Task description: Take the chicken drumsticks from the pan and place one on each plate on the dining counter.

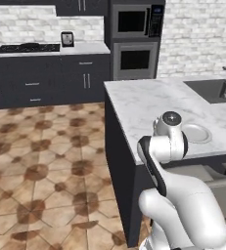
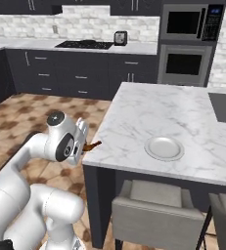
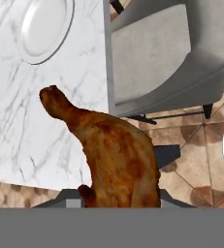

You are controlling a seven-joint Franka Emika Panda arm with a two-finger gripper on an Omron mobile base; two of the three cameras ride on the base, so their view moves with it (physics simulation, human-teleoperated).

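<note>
The hand view looks down on a glossy brown drumstick (image 3: 114, 157) rising from between the fingers of the hand (image 3: 116, 196), which grips it at its thick end; the bone tip points out over the marble worktop (image 3: 16, 126). Beyond the tip lies a pale plate (image 3: 41, 26), well apart from the meat and bare. Beside the worktop edge stands a grey chair (image 3: 171, 53) on the tiled floor (image 3: 200, 160).

The right base view places this from farther off: the hand (image 2: 87, 145) sits at the near left corner of the worktop (image 2: 148, 112), with the drumstick (image 2: 92, 145) as a small dark sliver just above the edge, and the plate (image 2: 164, 147) to its right.

In the left base view the arm covers the hand, but the plate (image 1: 197, 133) shows past it, along with the sink (image 1: 213, 90) and, on the far wall, the stove (image 1: 27, 48).
</note>
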